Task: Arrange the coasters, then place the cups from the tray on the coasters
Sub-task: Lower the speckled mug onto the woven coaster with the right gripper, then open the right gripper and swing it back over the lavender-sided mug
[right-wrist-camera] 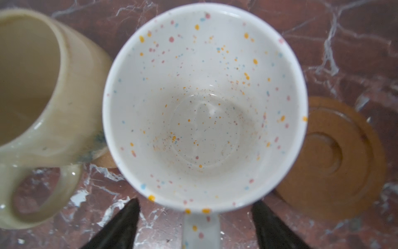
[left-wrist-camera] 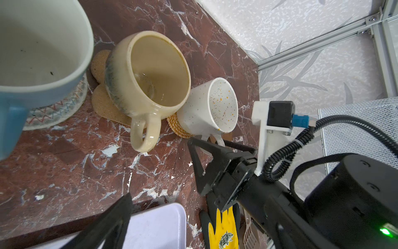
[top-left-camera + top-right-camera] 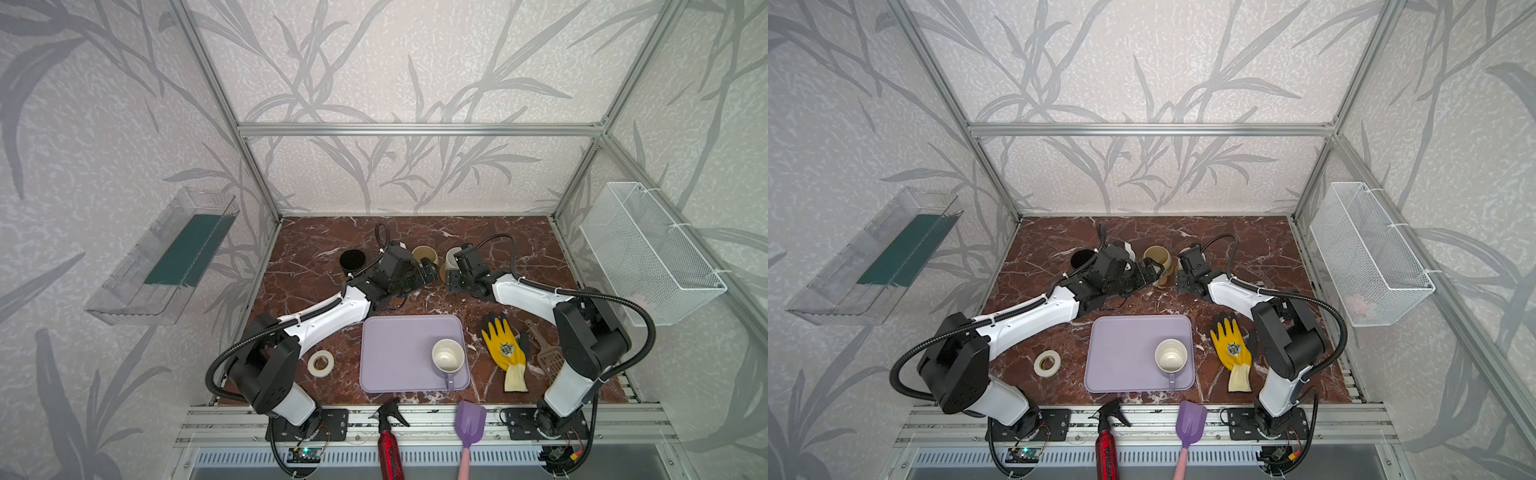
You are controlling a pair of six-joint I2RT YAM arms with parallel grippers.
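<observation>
Red-brown marble desk (image 3: 523, 245) carries everything, and at its far half we see the white speckled cup (image 1: 204, 107) standing on the golden rattan coaster (image 2: 175, 127), whose edge peeks out on one side. Our right gripper (image 1: 196, 207) sits at the cup's handle with its fingers spread wide, one on each side, touching nothing. The beige cup (image 2: 148, 73) on the flower-shaped coaster (image 2: 103, 103) stands just beside, rims almost meeting; on the speckled cup's other side an amber coaster (image 1: 336, 155) lies bare. Our left gripper (image 3: 429, 270) is near the beige cup, jaws apart and empty. The lavender cup (image 3: 448, 356) stands on the tray (image 3: 395, 353), in its near right corner, close to the rim. Open marble runs behind the row to the back wall (image 3: 415, 174).
</observation>
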